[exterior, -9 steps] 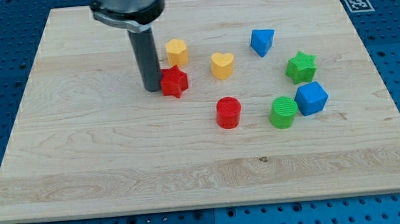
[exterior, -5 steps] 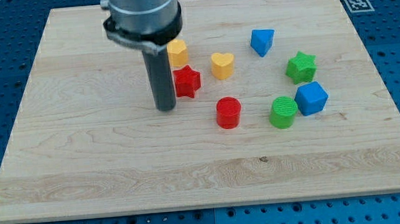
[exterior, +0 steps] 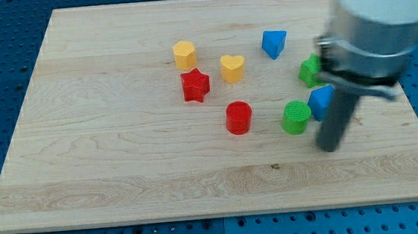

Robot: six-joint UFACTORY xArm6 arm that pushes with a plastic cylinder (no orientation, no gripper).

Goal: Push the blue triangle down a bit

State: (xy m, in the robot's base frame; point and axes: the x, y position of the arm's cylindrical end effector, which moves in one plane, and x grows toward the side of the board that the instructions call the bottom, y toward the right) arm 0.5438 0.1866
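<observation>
The blue triangle (exterior: 273, 43) lies near the board's top, right of the middle. My tip (exterior: 330, 147) rests on the board at the lower right, blurred by motion. It is well below and to the right of the blue triangle, just right of the green cylinder (exterior: 296, 117) and below the blue cube (exterior: 320, 100). The arm's body hides part of the blue cube and part of the green star (exterior: 310, 70).
A yellow hexagon-like block (exterior: 184, 55), a yellow heart (exterior: 232, 68), a red star (exterior: 195, 85) and a red cylinder (exterior: 238, 118) lie around the board's middle. The wooden board (exterior: 123, 168) ends at blue pegboard on all sides.
My tip has swept from beside the red star at the middle left across to the lower right, by the green cylinder. The red star was nudged slightly right earlier.
</observation>
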